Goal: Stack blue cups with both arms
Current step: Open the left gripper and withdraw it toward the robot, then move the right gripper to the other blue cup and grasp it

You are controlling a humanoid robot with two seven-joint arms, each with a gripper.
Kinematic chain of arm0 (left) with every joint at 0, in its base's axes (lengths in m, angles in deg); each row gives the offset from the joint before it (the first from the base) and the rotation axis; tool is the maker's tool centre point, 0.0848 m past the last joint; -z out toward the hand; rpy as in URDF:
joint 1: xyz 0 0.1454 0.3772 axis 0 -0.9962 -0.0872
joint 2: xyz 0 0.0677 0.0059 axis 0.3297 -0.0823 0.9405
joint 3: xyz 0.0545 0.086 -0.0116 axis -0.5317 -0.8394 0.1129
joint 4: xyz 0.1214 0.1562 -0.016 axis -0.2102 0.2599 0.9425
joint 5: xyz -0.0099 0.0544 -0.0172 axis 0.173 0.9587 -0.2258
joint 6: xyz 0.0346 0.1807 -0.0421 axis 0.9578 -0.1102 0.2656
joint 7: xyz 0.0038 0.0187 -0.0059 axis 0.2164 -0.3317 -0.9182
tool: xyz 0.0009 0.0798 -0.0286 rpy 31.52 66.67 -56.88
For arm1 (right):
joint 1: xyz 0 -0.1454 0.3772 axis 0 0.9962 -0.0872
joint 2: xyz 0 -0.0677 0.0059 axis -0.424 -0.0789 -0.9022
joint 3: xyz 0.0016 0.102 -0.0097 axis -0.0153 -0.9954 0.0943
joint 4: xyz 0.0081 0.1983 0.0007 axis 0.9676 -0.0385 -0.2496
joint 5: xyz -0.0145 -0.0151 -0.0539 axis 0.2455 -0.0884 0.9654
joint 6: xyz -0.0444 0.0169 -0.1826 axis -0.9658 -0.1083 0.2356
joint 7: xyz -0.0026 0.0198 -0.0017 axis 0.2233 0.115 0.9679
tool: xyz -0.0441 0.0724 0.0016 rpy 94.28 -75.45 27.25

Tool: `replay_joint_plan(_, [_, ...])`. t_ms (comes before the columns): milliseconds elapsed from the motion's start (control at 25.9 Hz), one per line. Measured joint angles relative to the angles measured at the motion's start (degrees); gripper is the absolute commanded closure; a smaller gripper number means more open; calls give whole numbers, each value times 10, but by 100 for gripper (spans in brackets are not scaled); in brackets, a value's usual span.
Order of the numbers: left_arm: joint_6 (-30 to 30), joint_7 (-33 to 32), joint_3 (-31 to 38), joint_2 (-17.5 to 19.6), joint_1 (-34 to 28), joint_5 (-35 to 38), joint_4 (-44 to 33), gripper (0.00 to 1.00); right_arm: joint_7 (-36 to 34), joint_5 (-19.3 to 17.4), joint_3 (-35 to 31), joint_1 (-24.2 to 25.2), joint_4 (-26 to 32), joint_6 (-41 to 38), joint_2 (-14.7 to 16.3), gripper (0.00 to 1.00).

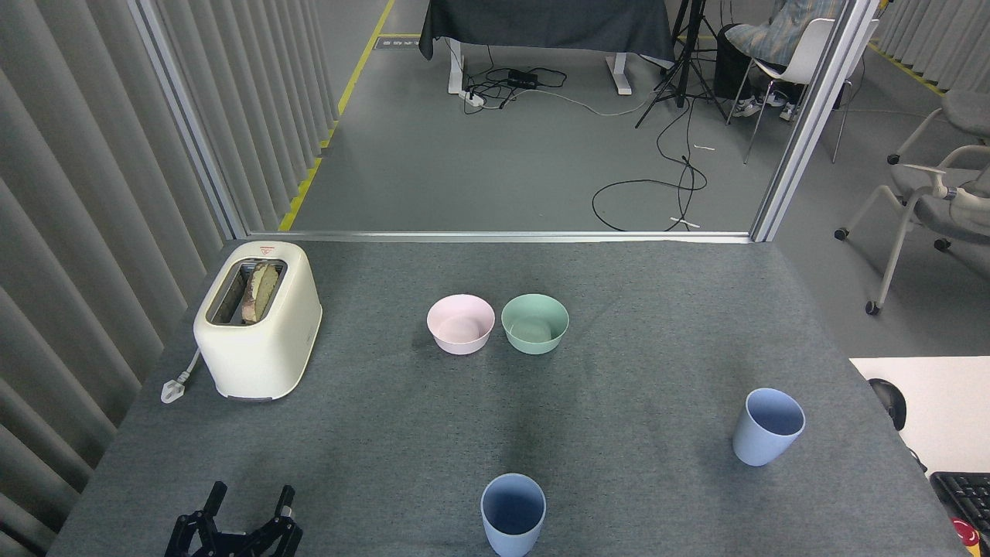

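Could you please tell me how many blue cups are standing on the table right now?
2. One blue cup stands upright at the near edge, centre; the other blue cup stands upright toward the right side. None appears hidden.

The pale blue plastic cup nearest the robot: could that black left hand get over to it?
Probably yes. The left gripper sits with fingers spread, and only bare grey table lies between it and the pale blue plastic cup, upright and untouched.

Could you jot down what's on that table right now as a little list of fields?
near cup: blue cup, upright, front centre, nothing holding it
far cup: second blue cup, upright, apart at the right
stacked: no
left gripper: open, empty, front left
right gripper: not in view
bowls: pink bowl beside green bowl
toaster: far left, bread inside
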Motion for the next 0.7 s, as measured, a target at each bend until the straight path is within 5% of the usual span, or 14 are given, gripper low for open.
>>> replay_joint_plan(696, [8, 0, 6, -1, 4, -3, 10, 1, 71, -7, 3, -234, -224, 16, 57, 0])
